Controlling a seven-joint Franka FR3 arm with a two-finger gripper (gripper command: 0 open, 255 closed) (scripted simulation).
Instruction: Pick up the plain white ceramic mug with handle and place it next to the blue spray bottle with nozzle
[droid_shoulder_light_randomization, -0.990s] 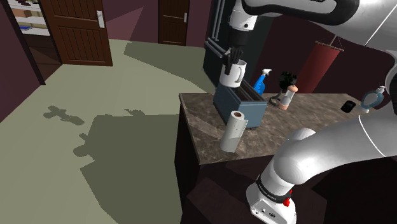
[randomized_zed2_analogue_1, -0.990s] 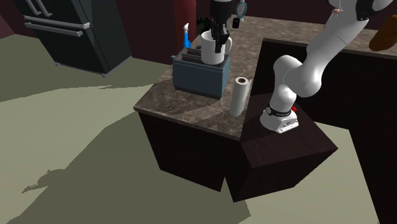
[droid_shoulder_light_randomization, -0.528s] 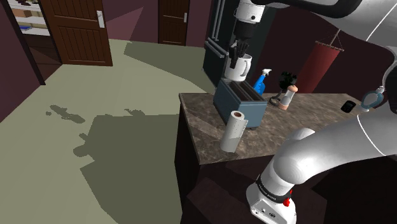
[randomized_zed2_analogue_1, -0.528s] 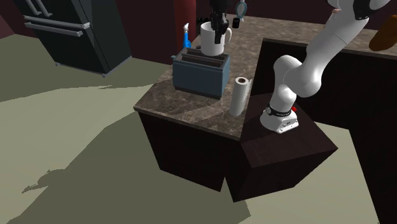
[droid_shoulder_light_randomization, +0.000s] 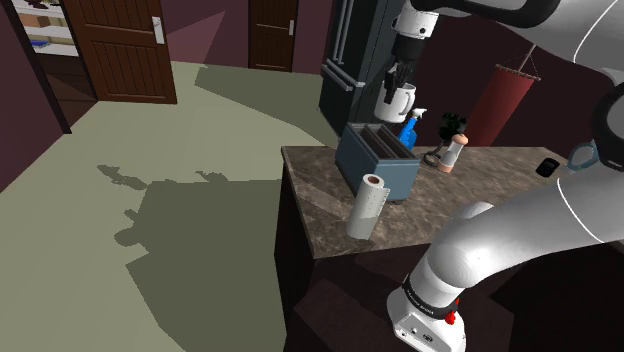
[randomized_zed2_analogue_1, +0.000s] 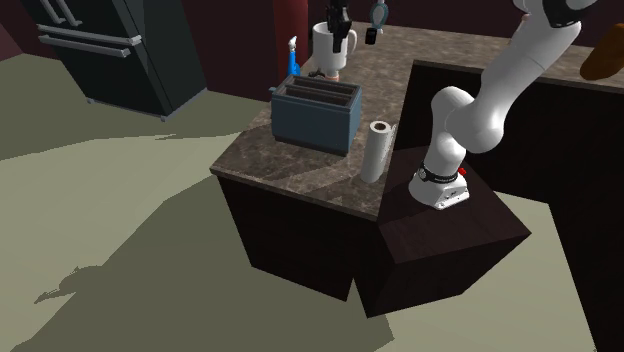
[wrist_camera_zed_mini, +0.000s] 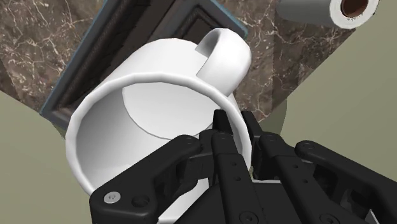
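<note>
The gripper (droid_shoulder_light_randomization: 392, 88) hangs in the air over the far part of the counter (droid_shoulder_light_randomization: 322, 195) with its two black fingers pinching the wall of the white mug (droid_shoulder_light_randomization: 396, 101). In the wrist view one finger (wrist_camera_zed_mini: 222, 130) lies inside the mug (wrist_camera_zed_mini: 153, 108) and the other sits outside it. The rim is caught between them just beside the handle, which points away from the camera.

The mug hangs below the gripper, off the counter. It is roughly upright, with its open mouth toward the hand. In the wrist view the grey-blue toaster (wrist_camera_zed_mini: 75, 84) shows directly beyond the mug, with the marbled counter (wrist_camera_zed_mini: 32, 38) around it.

In the shoulder view the mug is above the far end of the toaster (droid_shoulder_light_randomization: 378, 160). It is close to the blue spray bottle (droid_shoulder_light_randomization: 409, 128), above it and slightly toward that view's left. The bottle stands at the counter's far edge behind the toaster.

In the second exterior view the mug (randomized_zed2_analogue_1: 329, 44) hangs under the gripper (randomized_zed2_analogue_1: 338, 30), beyond the toaster (randomized_zed2_analogue_1: 316, 115) and to the right of the spray bottle (randomized_zed2_analogue_1: 293, 58).

A paper towel roll (droid_shoulder_light_randomization: 367, 207) stands upright near the counter's near edge, close to the robot's stand. A dark fridge (droid_shoulder_light_randomization: 348, 60) stands on the floor beyond the counter's far corner.
</note>
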